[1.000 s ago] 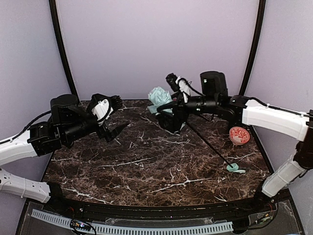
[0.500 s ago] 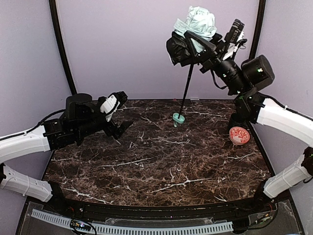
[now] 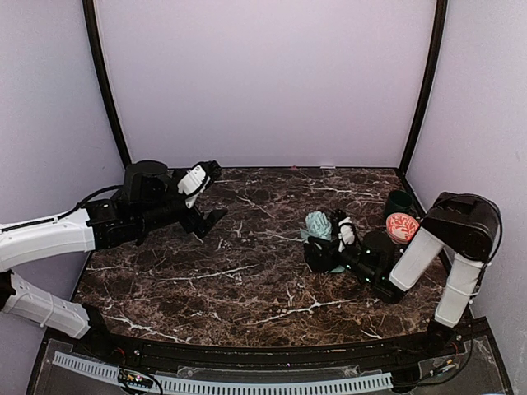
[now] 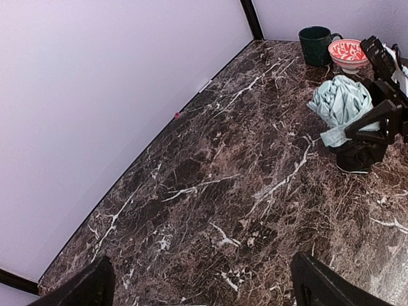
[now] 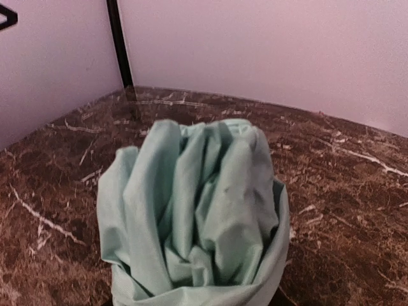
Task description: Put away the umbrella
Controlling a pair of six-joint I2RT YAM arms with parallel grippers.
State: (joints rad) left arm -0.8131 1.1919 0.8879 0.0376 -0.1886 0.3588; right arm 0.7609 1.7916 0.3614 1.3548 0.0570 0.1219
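Note:
The umbrella (image 3: 317,224) is a bunched pale mint-green bundle, low over the marble table (image 3: 247,288) right of centre. My right gripper (image 3: 327,249) is shut on its lower part, with the arm folded low behind it. The right wrist view is filled by the umbrella's crumpled fabric (image 5: 191,210), and my own fingers are hidden there. The left wrist view shows the umbrella (image 4: 341,105) clamped in the right arm's black jaws. My left gripper (image 3: 212,194) hangs open and holds nothing over the table's back left, well apart from the umbrella; its fingertips (image 4: 325,284) frame bare marble.
A dark green mug (image 3: 399,202) and an orange-and-white patterned bowl (image 3: 403,226) stand at the right edge, close behind the right arm. Both also show in the left wrist view, mug (image 4: 316,44) and bowl (image 4: 348,54). Purple walls and black posts close in the table.
The right arm has swung down from high at the back to the table, carrying the umbrella. The long black shaft seen earlier no longer shows. The left arm has barely moved.

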